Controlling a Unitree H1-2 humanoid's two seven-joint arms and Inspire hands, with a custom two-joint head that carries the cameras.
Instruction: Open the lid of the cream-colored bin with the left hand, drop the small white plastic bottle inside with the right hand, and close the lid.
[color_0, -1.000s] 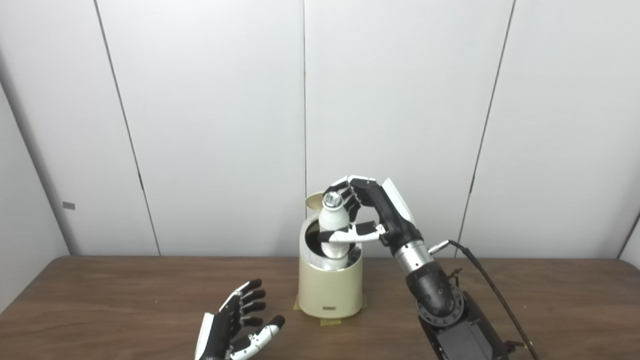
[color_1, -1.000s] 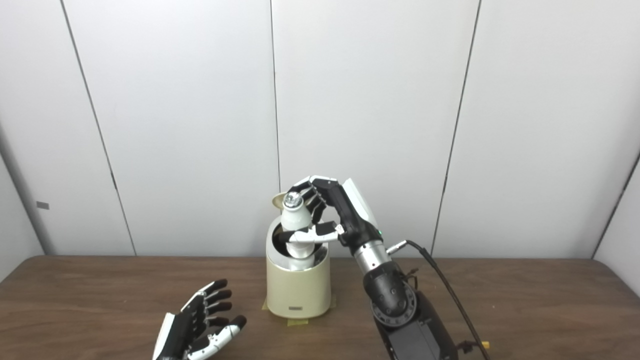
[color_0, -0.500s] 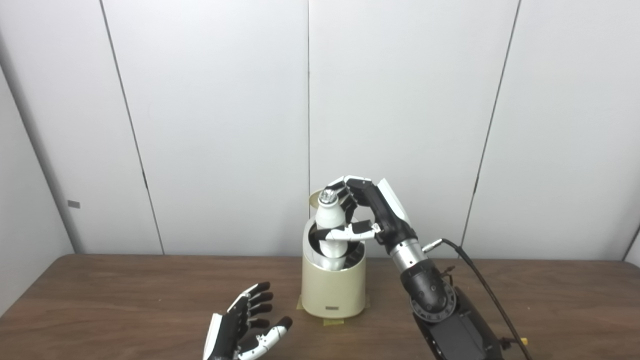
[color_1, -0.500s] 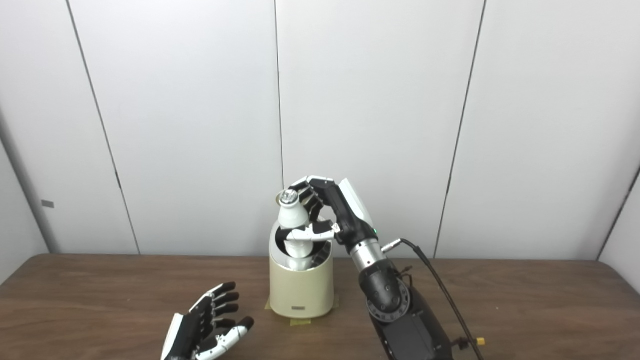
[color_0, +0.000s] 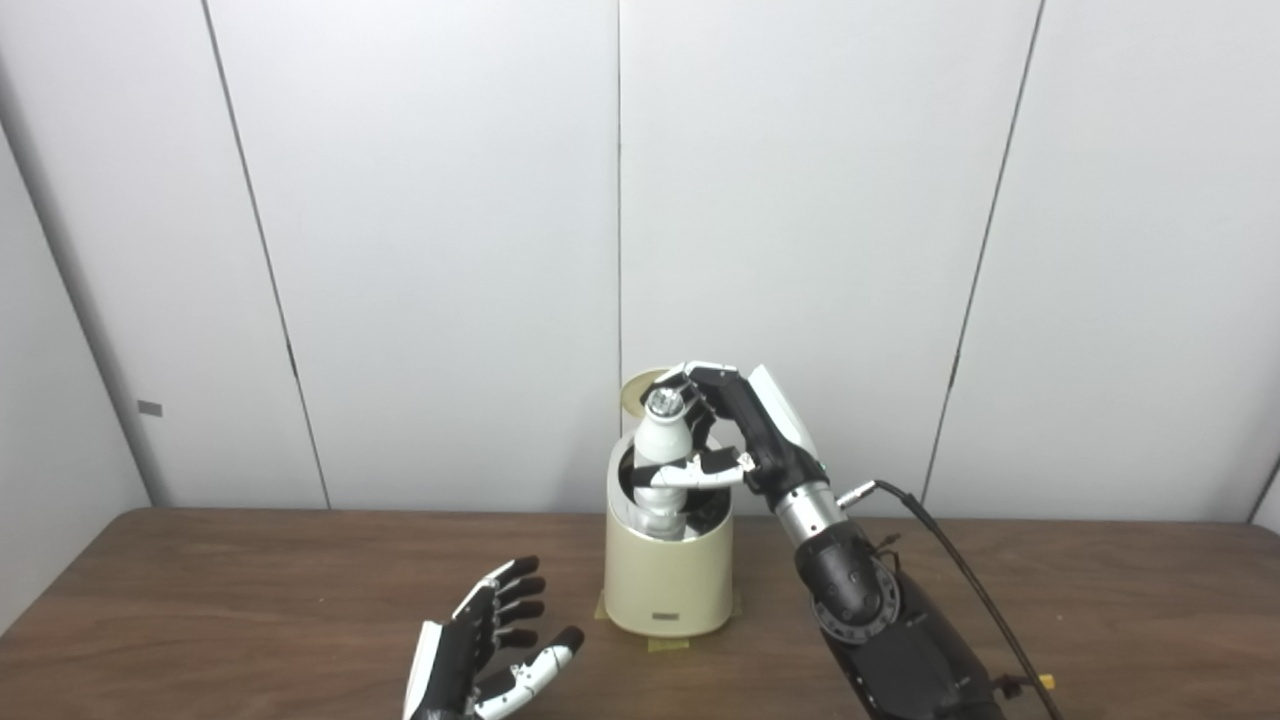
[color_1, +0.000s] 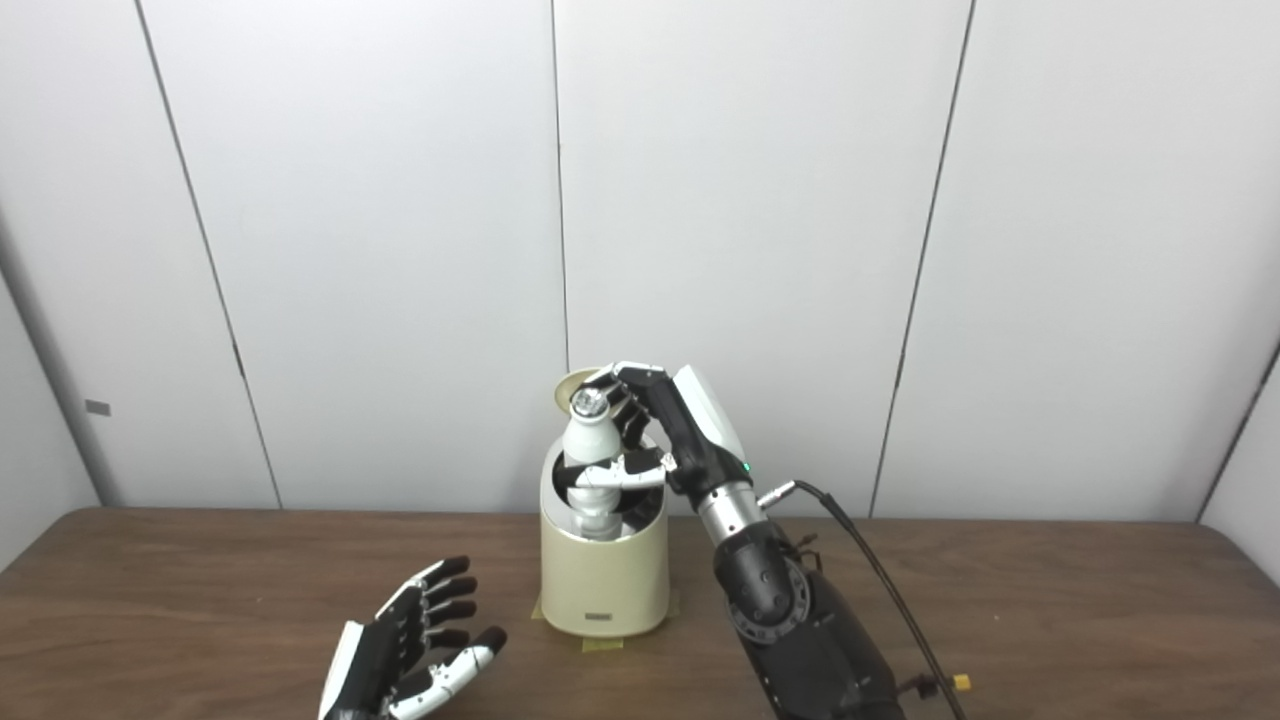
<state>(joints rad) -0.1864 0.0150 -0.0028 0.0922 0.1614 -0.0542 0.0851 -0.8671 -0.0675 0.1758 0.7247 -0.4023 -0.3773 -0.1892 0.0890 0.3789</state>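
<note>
Matt wood-grain table (color_0: 250, 590), smooth cream bin (color_0: 667, 585), shiny-capped white bottle (color_0: 660, 440)

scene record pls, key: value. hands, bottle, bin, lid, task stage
right hand: shut on the small white plastic bottle, held upright over the bin mouth
bottle: lower part already inside the opening, silvery cap above the rim
bin: cream-colored, upright on the wooden table, tape under its base
lid: open, tipped up at the back
left hand: open, low over the table left of the bin, holding nothing
task stage: lid opened, bottle not yet released, lid not yet closed
</note>
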